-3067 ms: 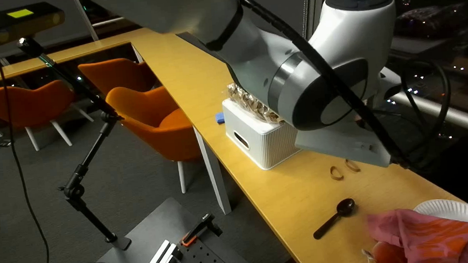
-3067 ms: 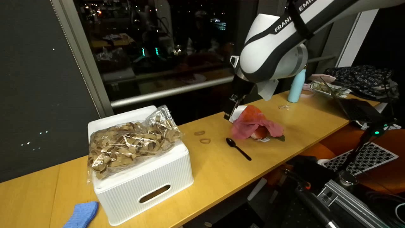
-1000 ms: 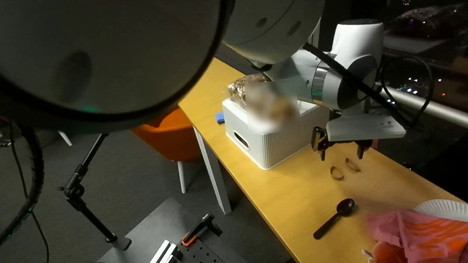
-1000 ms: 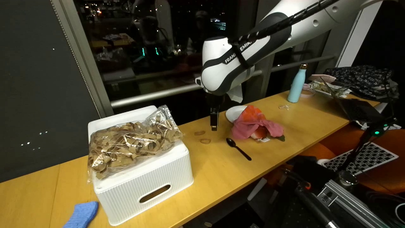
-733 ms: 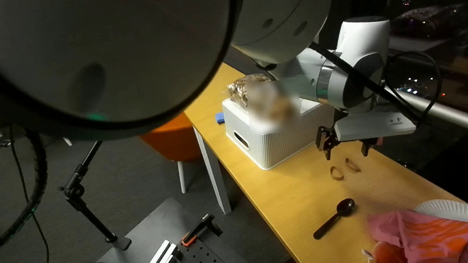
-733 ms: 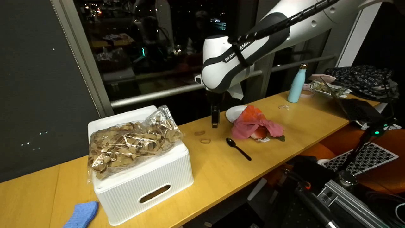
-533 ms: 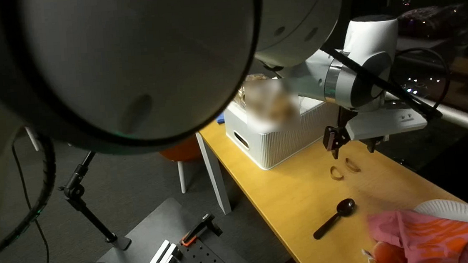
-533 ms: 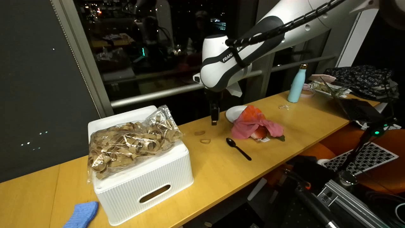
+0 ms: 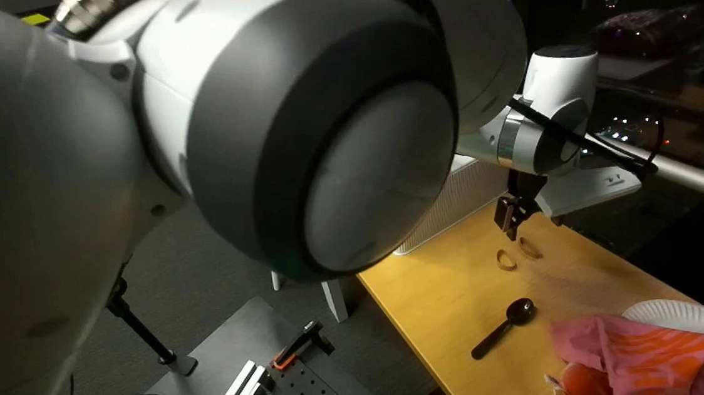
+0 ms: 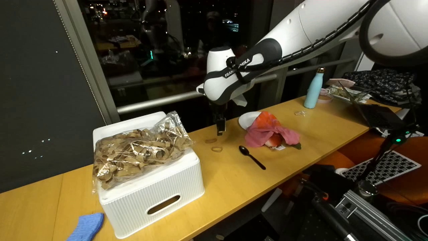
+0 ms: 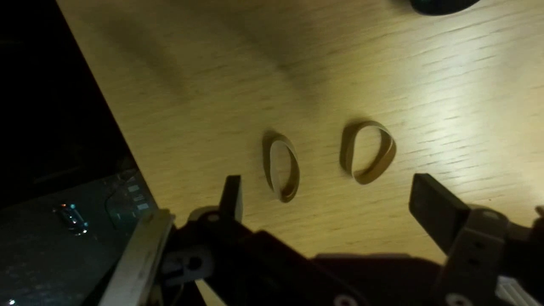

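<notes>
My gripper [image 11: 327, 187] is open and empty, pointing down above the wooden table. In the wrist view a thin tan ring [image 11: 291, 191] and a wider tan ring [image 11: 384, 163] lie on the table just beyond the gap between the fingertips, untouched. In both exterior views the gripper [image 9: 534, 227] [image 10: 220, 129] hangs above and close to the rings [image 9: 506, 262] [image 10: 216, 150]. One fingertip is mostly hidden in an exterior view. A black spoon [image 10: 252, 157] lies near the rings; its bowl [image 11: 444, 5] shows at the wrist view's top edge.
A white ribbed box [image 10: 150, 197] bears a plastic bag of tan rings [image 10: 140, 150]. A pink-orange cloth [image 10: 265, 130] lies over a reddish round object [image 9: 583, 383] by a white plate [image 10: 246, 119]. A blue bottle [image 10: 314, 90] stands farther along. A window rail [image 10: 167, 102] runs behind.
My gripper has swung from beside the plate, tilted, to above the rings, pointing down. In the last half second it shifted slightly towards the box, and the elbow swung. The table objects have not moved.
</notes>
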Tool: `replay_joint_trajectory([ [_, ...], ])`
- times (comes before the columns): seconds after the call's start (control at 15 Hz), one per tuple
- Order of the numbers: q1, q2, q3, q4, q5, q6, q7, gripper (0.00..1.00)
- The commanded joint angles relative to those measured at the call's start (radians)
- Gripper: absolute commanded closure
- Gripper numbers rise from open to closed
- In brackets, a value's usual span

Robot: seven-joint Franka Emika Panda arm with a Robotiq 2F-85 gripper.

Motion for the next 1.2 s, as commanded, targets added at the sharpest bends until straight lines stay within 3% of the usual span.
replay_joint_trajectory([
  [0.0,-0.010,0.081,0.023,0.105,-0.007,-0.015,-0.066,0.00],
  [1.13,0.021,0.293,0.021,0.342,-0.005,-0.088,-0.078,0.00],
])
